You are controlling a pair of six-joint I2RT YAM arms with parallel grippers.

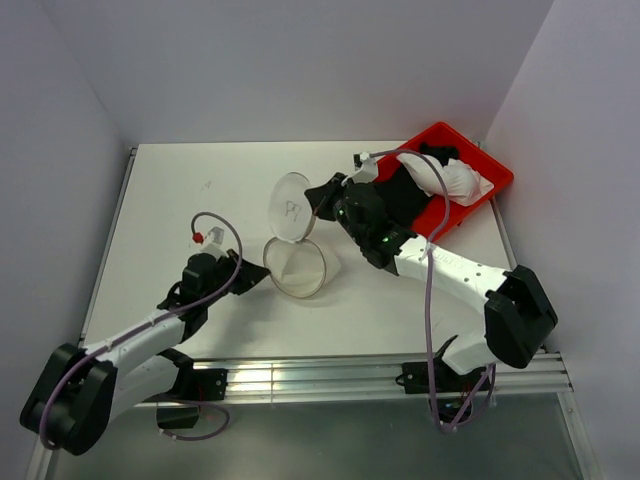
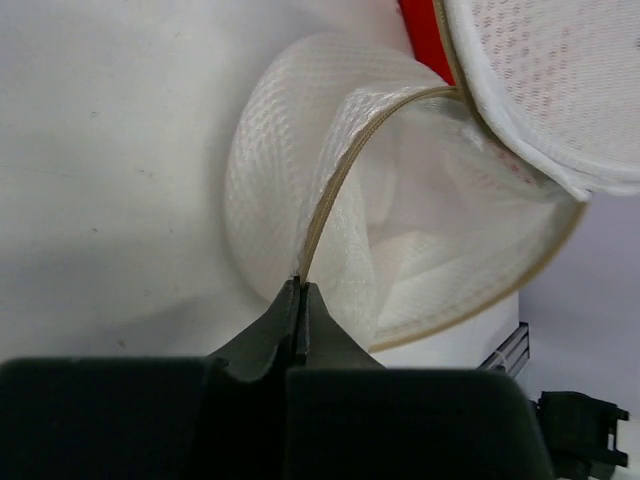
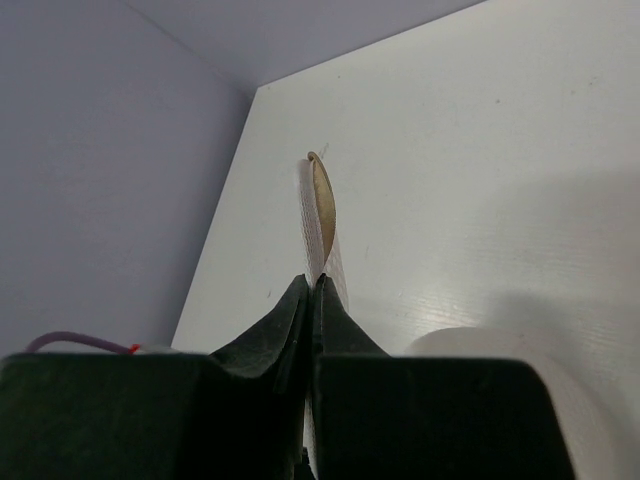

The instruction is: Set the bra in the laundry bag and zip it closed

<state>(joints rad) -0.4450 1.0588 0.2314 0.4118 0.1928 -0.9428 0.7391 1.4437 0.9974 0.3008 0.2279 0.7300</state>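
Observation:
The laundry bag (image 1: pixel 297 268) is a white mesh drum lying open at the table's middle, its inside empty in the left wrist view (image 2: pixel 300 170). Its round lid (image 1: pixel 291 207), with a small dark mark, stands lifted behind it. My left gripper (image 1: pixel 262 277) is shut on the bag's zip rim (image 2: pixel 299 285). My right gripper (image 1: pixel 318 201) is shut on the lid's edge, seen edge-on in the right wrist view (image 3: pixel 311 282). The bra (image 1: pixel 405 192), black fabric beside white cloth (image 1: pixel 455 180), lies in the red tray (image 1: pixel 497 172) at the back right.
Grey walls close the table on the left, back and right. An aluminium rail (image 1: pixel 380 376) runs along the near edge between the arm bases. The right arm stretches across the table in front of the red tray.

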